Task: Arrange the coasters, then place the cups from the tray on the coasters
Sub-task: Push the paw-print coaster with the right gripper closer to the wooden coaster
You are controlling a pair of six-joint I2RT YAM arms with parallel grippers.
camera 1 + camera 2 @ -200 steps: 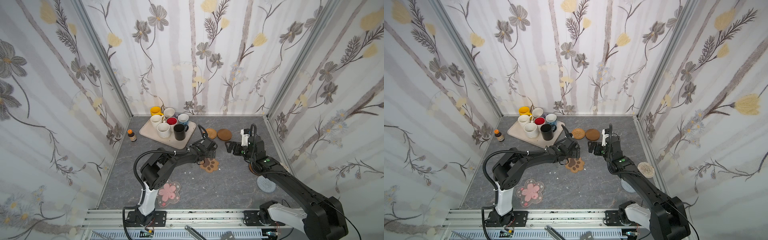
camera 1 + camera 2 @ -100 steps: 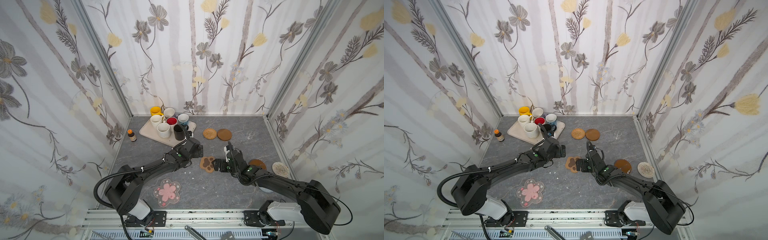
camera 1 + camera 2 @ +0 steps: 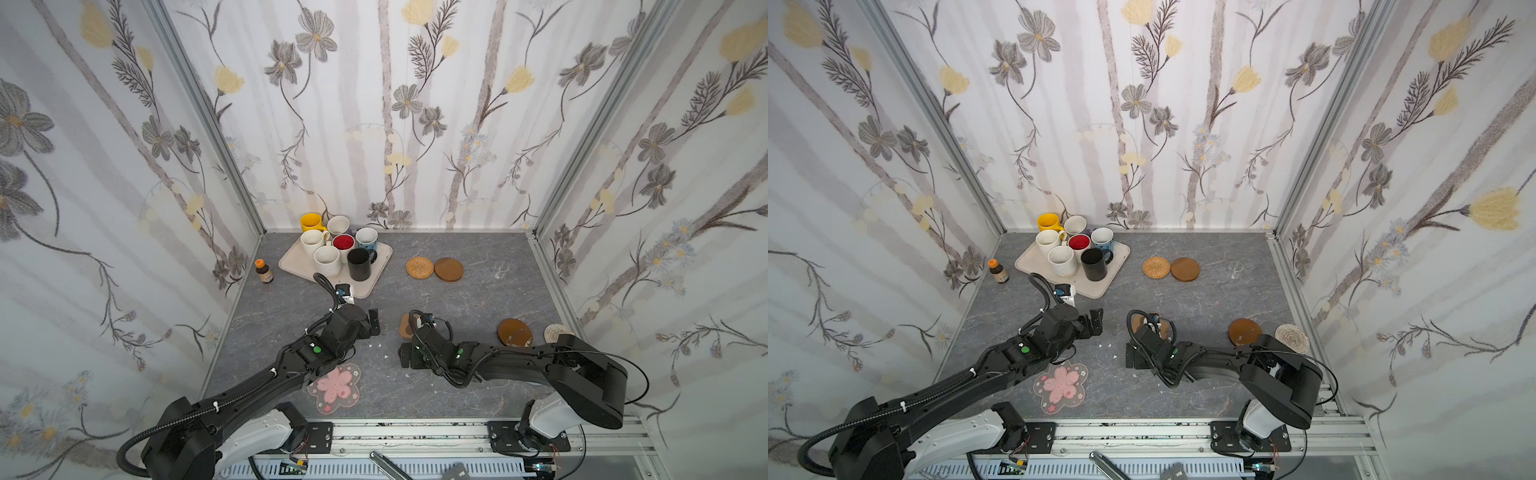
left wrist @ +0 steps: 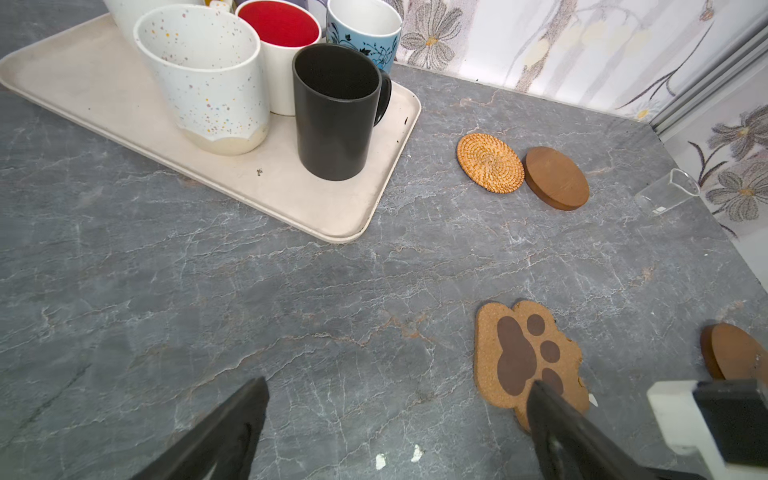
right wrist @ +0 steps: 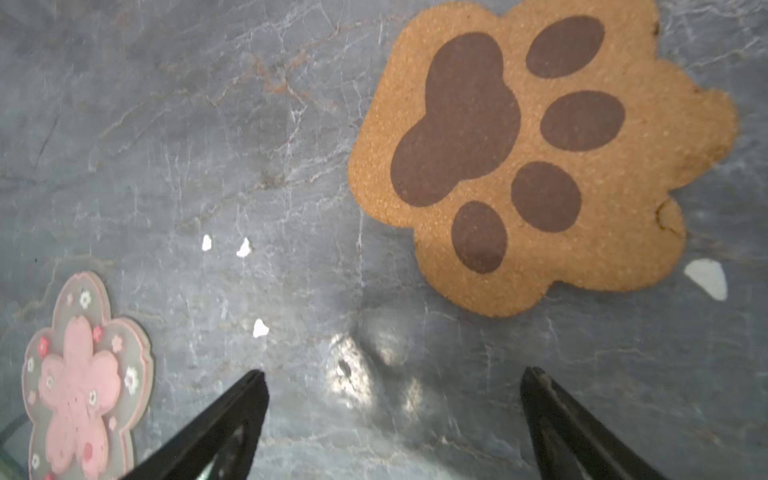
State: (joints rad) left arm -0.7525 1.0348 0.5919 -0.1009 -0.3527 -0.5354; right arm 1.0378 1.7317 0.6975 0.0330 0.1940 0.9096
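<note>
Right wrist view: paw-print coaster [image 5: 536,153] flat on the table [image 5: 187,124], just ahead of the right hand [image 5: 390,395], off toward one finger. Hand spread wide, gripping nothing. Left hand [image 4: 395,415] equally wide and empty, one fingertip overlapping that coaster's edge in its own view; touching or above, cannot tell.

Likely trouble: both hands crowding one thin mat and colliding; pushing it along instead of lifting it; snapping the cracked cork rim. Beyond the left hand, cups [image 4: 336,112] packed on the tray [image 4: 353,208].

Coaster mostly hidden under the right wrist in both top views. Wooden coaster [image 4: 735,353] cut off by the frame edge. White flecks [image 5: 245,247] unidentifiable.
</note>
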